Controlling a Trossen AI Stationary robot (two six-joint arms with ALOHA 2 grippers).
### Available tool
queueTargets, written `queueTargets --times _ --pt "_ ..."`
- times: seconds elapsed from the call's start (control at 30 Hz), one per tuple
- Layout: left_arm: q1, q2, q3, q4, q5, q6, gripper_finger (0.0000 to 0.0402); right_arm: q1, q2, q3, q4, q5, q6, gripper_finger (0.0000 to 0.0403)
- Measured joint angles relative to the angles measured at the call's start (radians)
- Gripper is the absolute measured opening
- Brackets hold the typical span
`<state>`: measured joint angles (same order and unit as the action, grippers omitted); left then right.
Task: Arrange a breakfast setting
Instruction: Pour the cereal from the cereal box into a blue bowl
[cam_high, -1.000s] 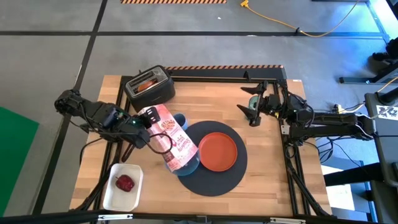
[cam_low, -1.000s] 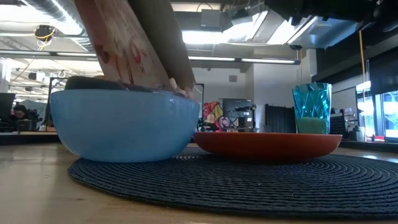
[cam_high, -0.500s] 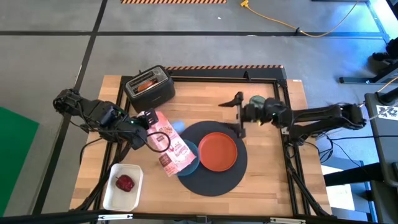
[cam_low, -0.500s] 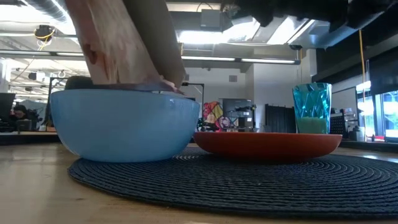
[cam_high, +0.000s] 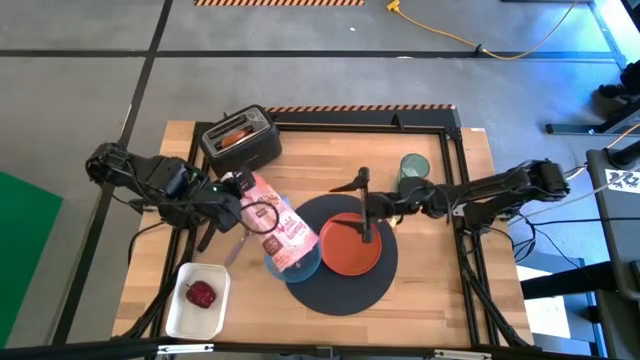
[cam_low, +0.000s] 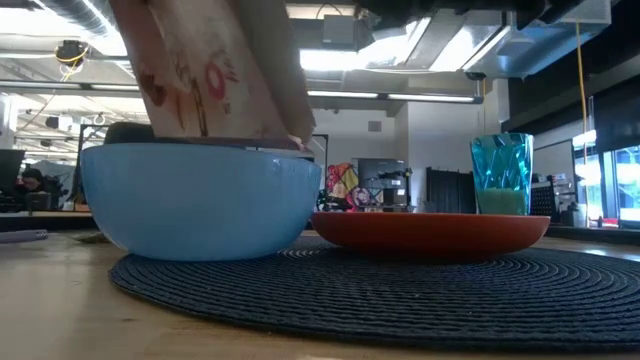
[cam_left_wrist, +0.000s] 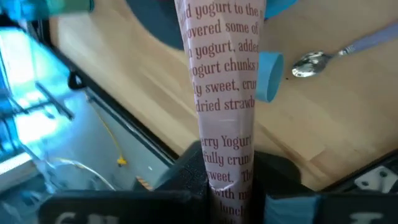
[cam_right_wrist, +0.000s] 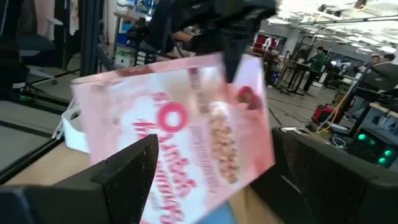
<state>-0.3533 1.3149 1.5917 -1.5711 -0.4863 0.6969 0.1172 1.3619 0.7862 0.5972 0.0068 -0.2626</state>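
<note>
A blue bowl and an orange plate are set side by side on a round dark-grey mat at the middle of the bench; the bowl's contents are hidden by a pink cereal box, which is held tilted with its lower end over the bowl. The box is clamped between the closed fingers of the left gripper. A white tray near the front-left corner is seen to hold a red apple. Toast is seen in a black toaster at the rear-left. A green cup stands behind the mat. A metal spoon lies on the bench near the box. The right gripper is held wide open and empty above the plate's rear edge.
</note>
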Motion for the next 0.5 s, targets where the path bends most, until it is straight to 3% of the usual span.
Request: queueTargets --times 0.27,0.5 --pt "0.106 -0.007 0.000 0.000 0.046 -0.145 0.0041 0.001 0.165 0.098 -0.004 0.012 -0.004 0.0335" --pt "0.126 -0.007 0.000 0.000 0.150 -0.140 0.0041 0.001 0.227 0.161 -0.001 -0.009 -0.005 0.0335"
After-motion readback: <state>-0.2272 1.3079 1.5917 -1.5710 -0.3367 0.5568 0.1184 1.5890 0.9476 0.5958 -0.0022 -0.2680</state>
